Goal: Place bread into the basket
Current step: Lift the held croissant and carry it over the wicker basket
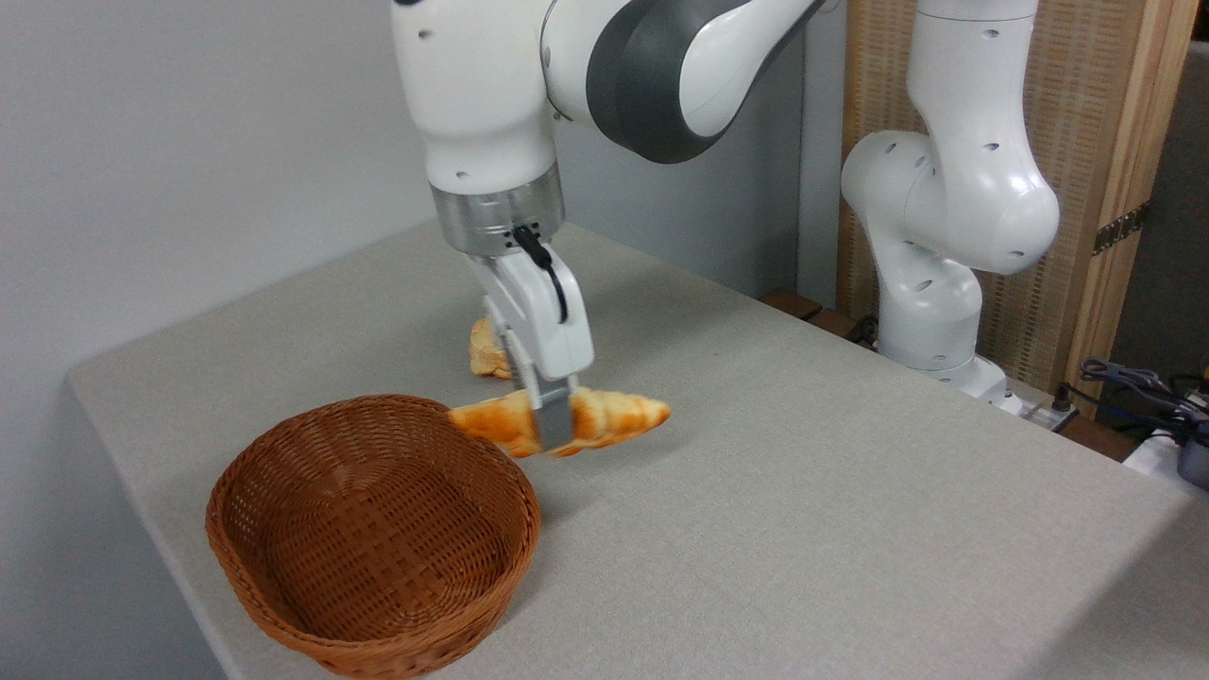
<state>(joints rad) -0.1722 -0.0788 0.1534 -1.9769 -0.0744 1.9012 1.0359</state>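
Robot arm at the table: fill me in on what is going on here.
The white robot arm's gripper is shut on a long golden-yellow pastry with browned ends, holding it roughly level above the grey table. The pastry's left tip hangs at the far rim of the oval brown wicker basket, which holds nothing yet. A small round bun lies on the table behind the gripper, partly hidden.

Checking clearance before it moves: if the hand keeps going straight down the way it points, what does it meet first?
Probably the bare table, just right of the basket rim; depth is unclear. The hand holds the bread.
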